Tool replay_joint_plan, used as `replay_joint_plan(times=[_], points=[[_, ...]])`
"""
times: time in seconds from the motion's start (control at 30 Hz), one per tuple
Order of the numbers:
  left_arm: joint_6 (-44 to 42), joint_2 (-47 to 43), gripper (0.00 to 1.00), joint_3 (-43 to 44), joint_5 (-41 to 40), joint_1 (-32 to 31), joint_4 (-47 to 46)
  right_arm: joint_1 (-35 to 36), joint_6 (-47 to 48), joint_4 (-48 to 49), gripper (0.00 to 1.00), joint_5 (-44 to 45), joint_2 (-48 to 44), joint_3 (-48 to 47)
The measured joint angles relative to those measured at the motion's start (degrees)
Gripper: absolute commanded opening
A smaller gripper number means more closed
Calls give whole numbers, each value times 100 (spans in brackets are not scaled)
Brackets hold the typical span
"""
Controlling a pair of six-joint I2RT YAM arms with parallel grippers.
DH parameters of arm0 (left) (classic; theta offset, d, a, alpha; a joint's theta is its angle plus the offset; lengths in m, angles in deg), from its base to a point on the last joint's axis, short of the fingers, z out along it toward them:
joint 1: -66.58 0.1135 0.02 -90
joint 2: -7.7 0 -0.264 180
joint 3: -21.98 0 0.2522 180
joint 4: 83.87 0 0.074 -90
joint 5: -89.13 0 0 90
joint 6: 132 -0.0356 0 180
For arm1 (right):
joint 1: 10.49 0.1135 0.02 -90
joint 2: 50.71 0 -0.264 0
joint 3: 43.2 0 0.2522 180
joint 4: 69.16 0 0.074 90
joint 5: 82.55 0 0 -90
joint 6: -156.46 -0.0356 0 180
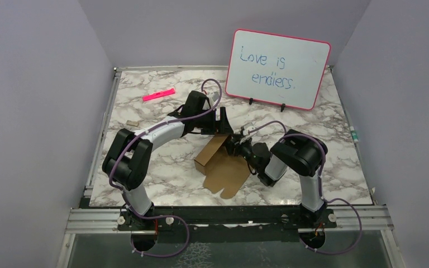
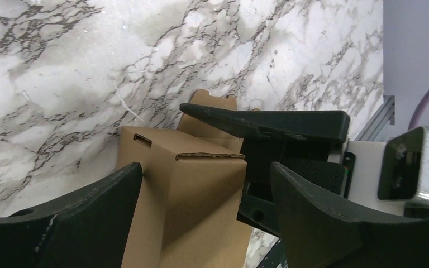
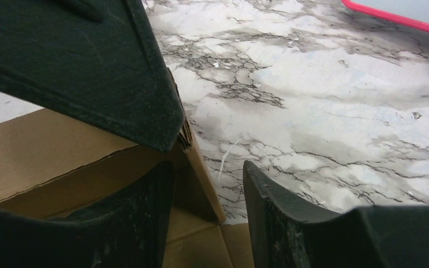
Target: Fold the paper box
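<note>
The brown paper box (image 1: 223, 167) lies on the tabletop (image 1: 162, 167) in front of the whiteboard (image 1: 278, 68), with one side folded up. The jaws of the left gripper (image 2: 204, 167) stand wide apart around that raised side, not squeezing it. The jaws of the right gripper (image 3: 208, 167) are half apart with a box wall between them, not pinched.

lilac walls (image 1: 33, 84), white marble-patterned table (image 1: 162, 167), even light
</note>
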Motion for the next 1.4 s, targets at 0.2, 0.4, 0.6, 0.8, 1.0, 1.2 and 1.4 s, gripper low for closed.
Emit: replay_joint_plan(times=[0.2, 0.4, 0.6, 0.8, 1.0, 1.2, 1.4], points=[[92, 0, 84, -83, 273, 0, -162, 0, -2, 0, 39, -2, 35, 144], [243, -7, 84, -267, 448, 0, -389, 0, -22, 2, 30, 92, 63, 243], [428, -146, 84, -640, 535, -4, -511, 0, -116, 4, 25, 262, 87, 341], [662, -385, 84, -916, 570, -111, -798, 0, -249, 15, 23, 487, 81, 426], [822, -505, 84, -1075, 560, -254, -1113, 4, -404, 9, 21, 754, -48, 527], [909, -601, 84, -1174, 411, -387, -1429, 11, -540, -33, 22, 1091, -214, 549], [831, -793, 89, -1209, 85, -461, -1207, 31, -608, -48, 34, 1158, -378, 584]])
